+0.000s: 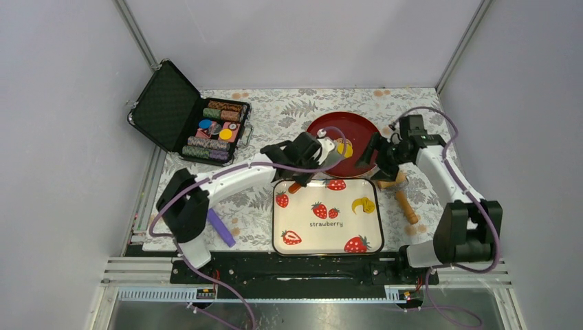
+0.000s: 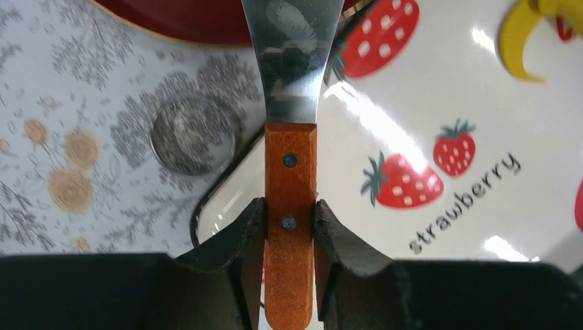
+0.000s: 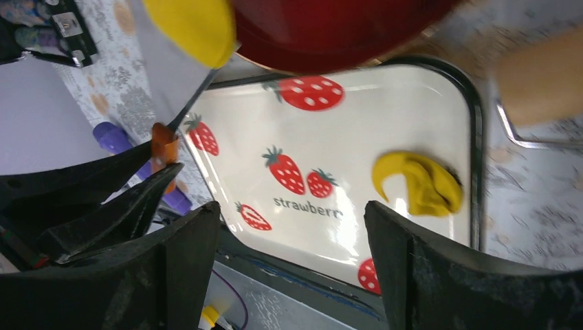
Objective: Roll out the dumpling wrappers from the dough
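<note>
Dough (image 3: 416, 182), a bright-yellow crescent folded on itself, lies on the strawberry tray (image 1: 323, 240) by the table's near edge, a flat round yellow wrapper (image 3: 189, 27) rides the spatula (image 2: 291, 158) pinched by the left gripper (image 2: 290, 223), and the right gripper (image 3: 289, 220) hangs spread.

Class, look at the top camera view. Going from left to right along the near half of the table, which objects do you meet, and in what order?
purple stick → tray → rolling pin
</note>
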